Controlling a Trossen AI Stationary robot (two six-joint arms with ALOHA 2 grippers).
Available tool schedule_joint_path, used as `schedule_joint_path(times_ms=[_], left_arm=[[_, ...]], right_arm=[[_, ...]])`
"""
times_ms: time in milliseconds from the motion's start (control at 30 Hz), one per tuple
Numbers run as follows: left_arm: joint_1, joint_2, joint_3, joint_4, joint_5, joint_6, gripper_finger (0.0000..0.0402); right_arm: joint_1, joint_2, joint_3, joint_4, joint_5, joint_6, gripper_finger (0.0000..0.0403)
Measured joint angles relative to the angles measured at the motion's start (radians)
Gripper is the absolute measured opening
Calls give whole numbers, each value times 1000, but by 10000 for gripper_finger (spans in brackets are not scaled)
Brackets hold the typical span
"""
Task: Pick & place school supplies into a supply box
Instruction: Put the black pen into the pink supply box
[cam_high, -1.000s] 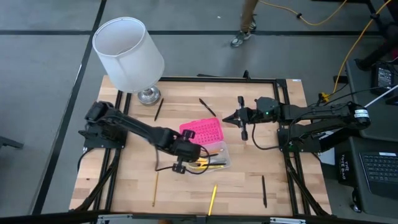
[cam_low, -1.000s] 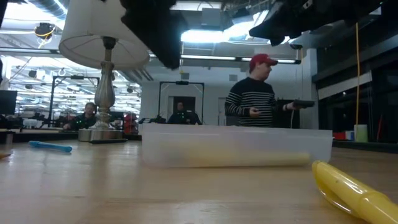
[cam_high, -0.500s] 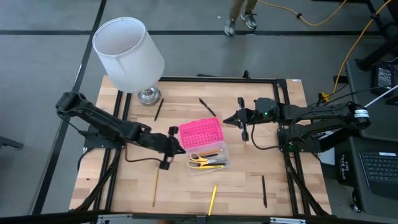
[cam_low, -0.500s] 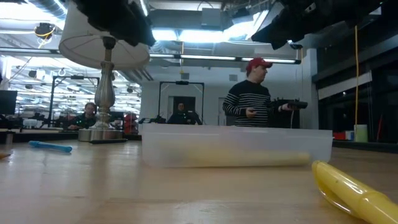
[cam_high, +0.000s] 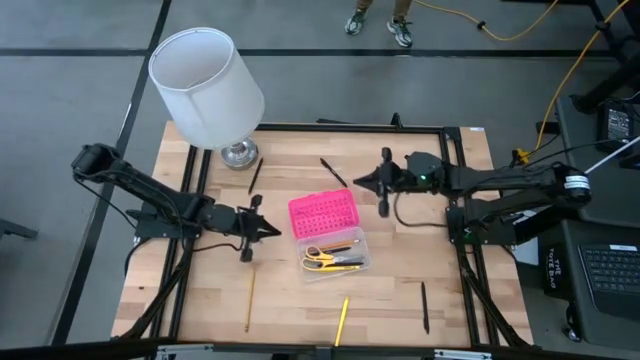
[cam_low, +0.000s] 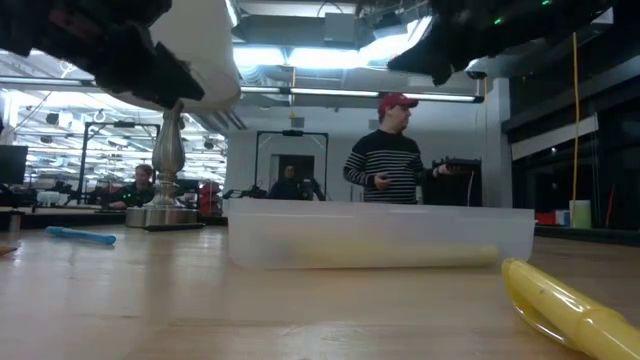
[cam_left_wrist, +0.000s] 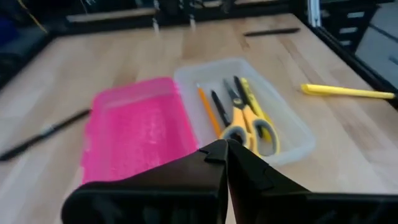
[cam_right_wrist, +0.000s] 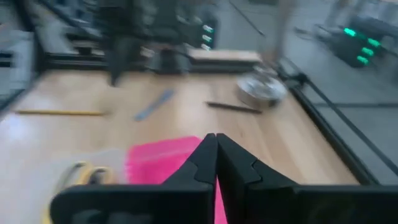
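High view: left claw (cam_high: 262, 228), shut and empty, hovers left of the supply box (cam_high: 330, 231). A yellow pencil (cam_high: 249, 300) lies below it toward the table's near edge, long axis near-to-far; left arm nearer. Right wrist view: right claw (cam_right_wrist: 216, 160) shut, empty.

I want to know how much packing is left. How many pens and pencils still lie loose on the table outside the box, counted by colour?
Yellow: 2 (thin pencil, thicker pen)
Dark: 3 (first pen by the lamp base, second pen beyond the pink lid, third pen near the right front)
Blue: 1 (pen)
Total: 6
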Motion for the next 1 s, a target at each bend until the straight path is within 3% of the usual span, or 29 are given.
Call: schedule_joint_path(times_ms=[133, 400, 600, 833, 1000], left_arm=[[0, -8, -37, 62, -83, 43, 3], [0, -8, -46, 75, -200, 72, 2], [0, -8, -46, 90, -213, 234, 2], [0, -8, -45, 102, -261, 230, 3], [0, -8, -45, 112, -259, 228, 6]], right_arm=[[-69, 86, 50, -8, 42, 11, 12], [-201, 279, 197, -50, 10, 12, 12], [-311, 462, 449, -341, 10, 1, 12], [-377, 680, 732, -696, 5, -4, 12], [-383, 776, 837, -827, -110, 16, 12]])
